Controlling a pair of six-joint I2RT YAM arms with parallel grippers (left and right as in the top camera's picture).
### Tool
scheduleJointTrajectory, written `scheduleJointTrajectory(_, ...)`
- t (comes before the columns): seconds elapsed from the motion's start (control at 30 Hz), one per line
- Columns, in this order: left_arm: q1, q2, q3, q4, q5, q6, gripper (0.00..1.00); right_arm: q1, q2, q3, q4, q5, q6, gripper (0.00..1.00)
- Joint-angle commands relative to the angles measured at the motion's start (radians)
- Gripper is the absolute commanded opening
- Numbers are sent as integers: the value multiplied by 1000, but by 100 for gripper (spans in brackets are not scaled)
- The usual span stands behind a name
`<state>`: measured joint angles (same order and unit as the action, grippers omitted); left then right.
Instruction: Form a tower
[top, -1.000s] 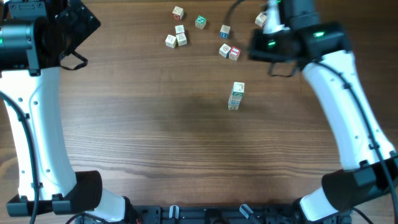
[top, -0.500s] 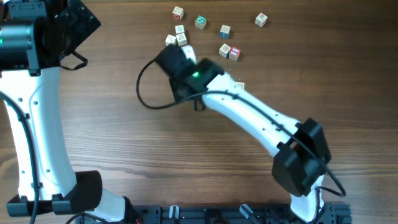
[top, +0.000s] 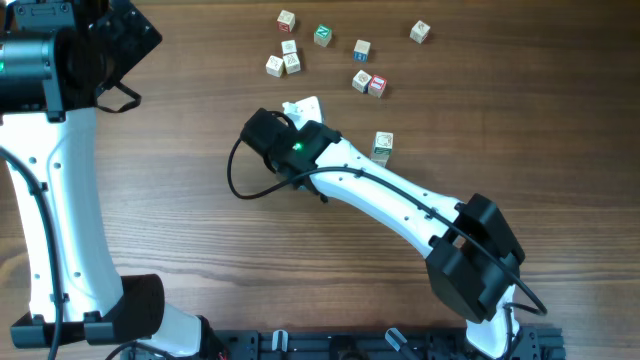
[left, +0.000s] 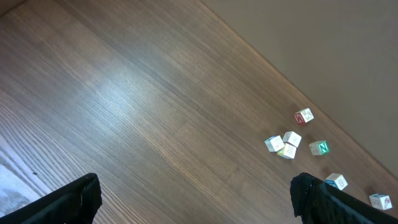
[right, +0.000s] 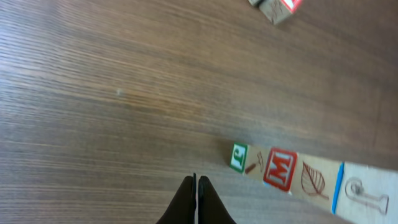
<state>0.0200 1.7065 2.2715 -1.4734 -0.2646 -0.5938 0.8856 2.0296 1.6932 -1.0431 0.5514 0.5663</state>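
The tower is a narrow stack of letter cubes standing right of the table's middle. In the right wrist view the tower runs off to the right, showing a green letter, a red M, a leaf and a key. My right gripper reaches across to the left of the tower, apart from it. Its fingers are shut with nothing between them, over bare wood. My left gripper stays at the far left and stands wide open and empty above the table.
Several loose cubes lie scattered along the back edge, one group just behind my right gripper and a pair behind the tower. The same cubes show in the left wrist view. The right arm lies diagonally across the table.
My right arm has swung from the back right corner across to left of the tower, then drawn back a little from the cubes. Its fingers stayed shut. The left arm has not moved.
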Motion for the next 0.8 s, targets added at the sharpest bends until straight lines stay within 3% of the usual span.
scheduleJointTrajectory(0.0, 5, -18, 10, 2, -16, -14, 100, -2, 16, -5, -34, 24, 92, 5)
scheduleJointTrajectory(0.3, 5, -18, 10, 2, -16, -14, 100, -92, 57, -6, -81, -66, 112, 4)
scheduleJointTrajectory(0.77, 5, -18, 10, 2, -16, -14, 100, -96, 101, -7, -126, -51, 117, 5)
